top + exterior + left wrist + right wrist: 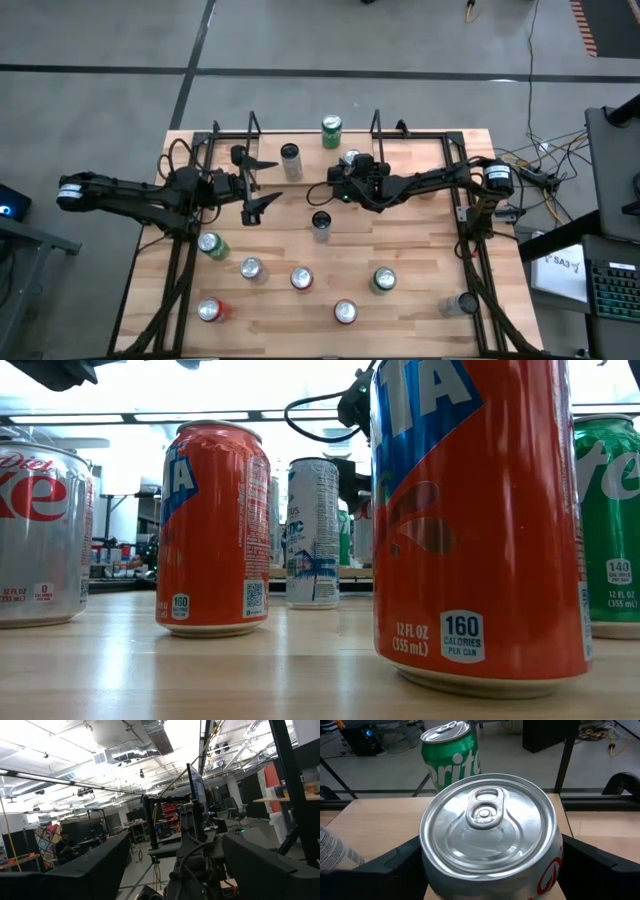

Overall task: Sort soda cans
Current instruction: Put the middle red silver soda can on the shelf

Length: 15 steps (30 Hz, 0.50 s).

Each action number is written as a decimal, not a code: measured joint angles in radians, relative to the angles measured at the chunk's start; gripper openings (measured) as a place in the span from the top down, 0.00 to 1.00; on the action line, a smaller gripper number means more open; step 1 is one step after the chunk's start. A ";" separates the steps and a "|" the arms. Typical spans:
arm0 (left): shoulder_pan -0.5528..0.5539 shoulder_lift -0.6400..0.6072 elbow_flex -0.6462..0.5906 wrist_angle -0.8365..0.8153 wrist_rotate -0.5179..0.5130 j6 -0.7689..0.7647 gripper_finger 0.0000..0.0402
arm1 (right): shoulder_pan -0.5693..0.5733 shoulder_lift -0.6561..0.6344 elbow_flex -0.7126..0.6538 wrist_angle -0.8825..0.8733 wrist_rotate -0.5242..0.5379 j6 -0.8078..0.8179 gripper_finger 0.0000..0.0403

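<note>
Judging by its sealed pull-tab top, the silver can (487,832) between my right gripper's (350,172) fingers (385,865) is full: heavy, rigid, slick-walled, best taken across mid-body. It stands upright at the bench's (420,290) far middle, one dark finger on either side, spread and seemingly just clear of its wall. A green Sprite can (452,755) stands just beyond it. My left gripper (255,180) waits spread open above the bench, holding nothing.

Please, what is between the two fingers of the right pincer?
A silver-topped can stands between them, seen in the right wrist view. The right pincer is open around it, with a green can beyond.
</note>
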<state>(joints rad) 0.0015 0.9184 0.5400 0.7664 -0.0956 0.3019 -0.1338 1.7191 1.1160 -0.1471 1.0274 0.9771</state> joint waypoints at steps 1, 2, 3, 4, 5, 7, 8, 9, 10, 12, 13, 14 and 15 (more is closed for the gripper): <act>0.000 0.000 0.000 0.000 0.000 0.000 0.24 | -0.002 0.000 0.000 0.000 0.000 0.000 0.17; 0.000 0.000 0.000 -0.001 0.000 0.001 0.24 | -0.002 0.000 0.000 0.000 0.000 0.000 0.17; 0.000 0.000 0.000 -0.002 0.000 0.004 0.24 | -0.002 0.000 0.000 0.000 0.000 0.000 0.17; 0.000 0.000 0.000 -0.004 0.000 0.006 0.24 | -0.002 0.000 0.000 0.000 0.000 0.000 0.17; 0.000 0.000 0.000 -0.005 0.000 0.009 0.24 | -0.002 0.000 0.000 0.000 0.000 0.000 0.17; 0.000 0.000 0.000 -0.006 0.000 0.012 0.24 | -0.003 0.000 0.000 0.000 -0.001 -0.004 0.17; 0.000 0.000 0.000 -0.006 0.000 0.012 0.24 | -0.003 0.000 0.000 0.000 -0.001 -0.007 0.17; 0.000 0.000 0.000 -0.006 0.000 0.012 0.24 | -0.003 0.000 0.000 -0.001 -0.002 -0.008 0.17; 0.000 0.000 0.000 -0.006 0.000 0.012 0.24 | -0.003 0.000 0.000 -0.001 -0.003 -0.009 0.17; 0.000 0.000 0.000 -0.005 0.000 0.012 0.24 | -0.003 0.000 0.000 0.000 -0.003 -0.009 0.17; 0.000 0.000 0.000 -0.005 0.000 0.012 0.24 | -0.003 0.000 0.000 0.000 -0.003 -0.010 0.17; 0.000 0.000 0.000 -0.005 0.000 0.012 0.24 | -0.003 0.000 0.000 0.000 -0.003 -0.011 0.17; 0.000 0.000 0.000 -0.005 0.000 0.012 0.24 | -0.003 0.000 0.000 0.000 -0.003 -0.011 0.17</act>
<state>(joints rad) 0.0017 0.9184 0.5400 0.7616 -0.0956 0.3138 -0.1370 1.7189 1.1160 -0.1474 1.0241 0.9662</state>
